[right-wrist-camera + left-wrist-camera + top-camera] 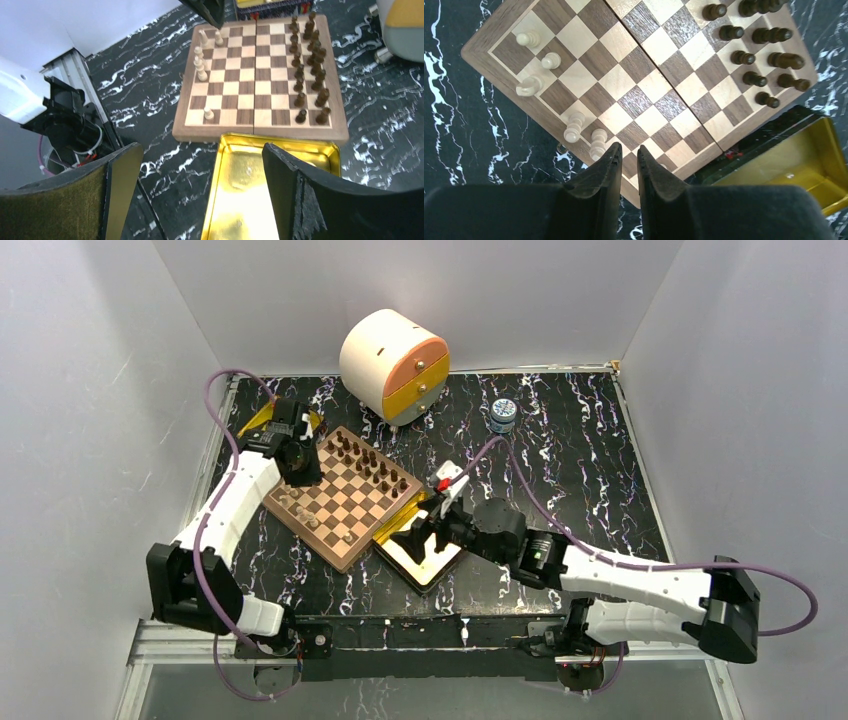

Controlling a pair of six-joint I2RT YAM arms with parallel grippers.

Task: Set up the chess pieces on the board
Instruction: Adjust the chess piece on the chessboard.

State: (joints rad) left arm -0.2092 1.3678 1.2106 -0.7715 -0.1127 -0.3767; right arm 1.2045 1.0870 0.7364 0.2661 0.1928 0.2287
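Note:
The board (350,505) lies tilted at the table's centre-left. Several dark chess pieces (375,462) stand in two rows along its far-right edge (764,55) (307,65). Several light chess pieces (549,62) (201,67) stand scattered along the opposite edge. My left gripper (298,458) (629,150) hovers over the board's far-left corner. Its jaws are nearly together with only a thin slit, and nothing is between them. My right gripper (422,532) (200,150) hangs wide open and empty over a gold tin (428,565) (270,200) at the board's near-right edge.
A second gold tin (262,420) (794,160) sits behind the board's far-left corner. A round white and orange drawer box (395,365) stands at the back, with a small jar (503,415) to its right.

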